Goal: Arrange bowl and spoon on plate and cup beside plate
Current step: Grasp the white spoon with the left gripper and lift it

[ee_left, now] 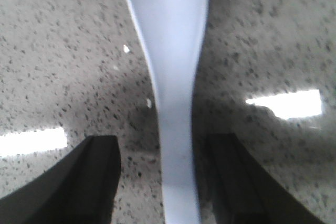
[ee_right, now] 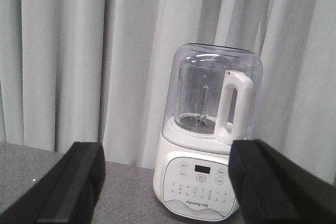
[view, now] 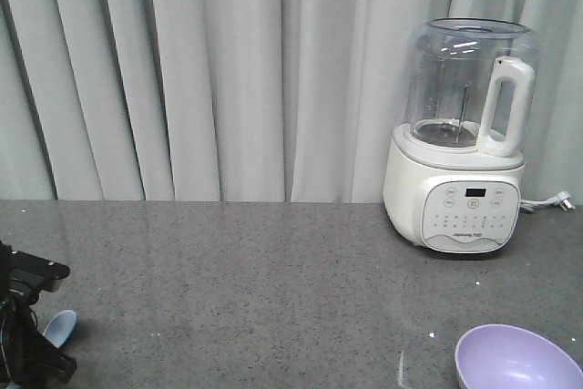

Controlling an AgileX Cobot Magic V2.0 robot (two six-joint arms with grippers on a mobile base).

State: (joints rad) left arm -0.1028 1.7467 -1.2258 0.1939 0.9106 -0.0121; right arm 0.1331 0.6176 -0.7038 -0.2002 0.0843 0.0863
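The pale spoon (ee_left: pixel 176 77) lies flat on the speckled grey counter (ee_left: pixel 63 77), handle running toward the camera. My left gripper (ee_left: pixel 165 177) is open and straddles that handle; the right finger (ee_left: pixel 231 182) sits close beside it and a gap stays at the left finger (ee_left: pixel 100 177). The front view shows the spoon's scoop (view: pixel 60 325) poking out past the left arm (view: pixel 27 334) at the bottom left. The lavender bowl (view: pixel 515 362) sits empty at the bottom right. My right gripper (ee_right: pixel 168 182) is open in the air, holding nothing. The plate and cup are out of view.
A white blender (view: pixel 460 134) with a clear jug stands at the back right of the counter (view: pixel 273 280), its plug (view: pixel 557 199) lying beside it. Grey curtains (view: pixel 228 70) hang behind. The right wrist view faces the blender (ee_right: pixel 202 145).
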